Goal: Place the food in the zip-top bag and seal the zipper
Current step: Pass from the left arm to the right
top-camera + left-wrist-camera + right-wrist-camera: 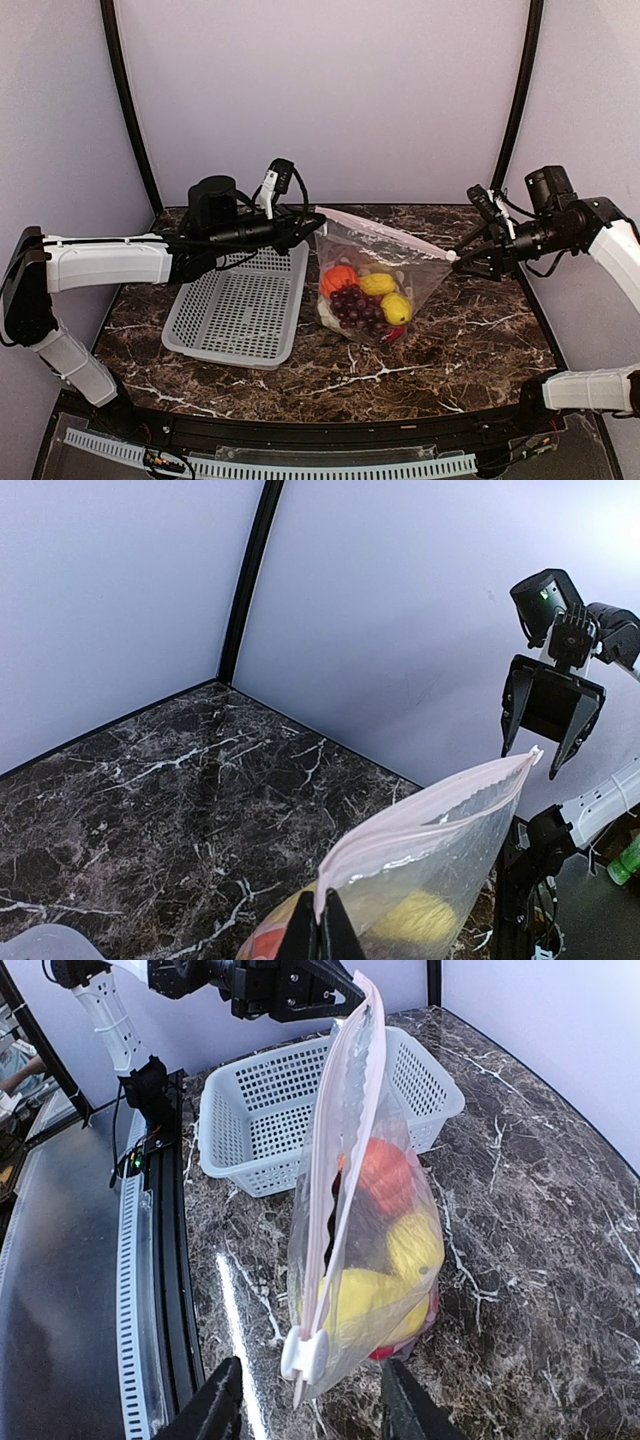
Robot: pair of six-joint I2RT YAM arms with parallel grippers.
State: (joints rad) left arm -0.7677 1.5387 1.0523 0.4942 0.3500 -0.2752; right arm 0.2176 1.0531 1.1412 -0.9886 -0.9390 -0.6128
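The zip-top bag [375, 290] hangs stretched between both grippers, its bottom resting on the table. Inside are an orange piece [338, 279], dark grapes [355, 305], two yellow fruits [396, 308] and a red pepper [392, 333]. My left gripper [312, 222] is shut on the bag's left top corner, as the left wrist view shows [325, 932]. The pinkish zipper [385, 232] runs to a white slider [305, 1355] at the right corner. My right gripper [310, 1410] is open; the slider sits between its fingers [215, 1410], touching neither. It also shows in the top view [458, 258].
An empty grey mesh basket [240, 310] stands left of the bag, under the left arm. The dark marble table [470, 350] ends at a black front rail. Pale walls close in the back and sides.
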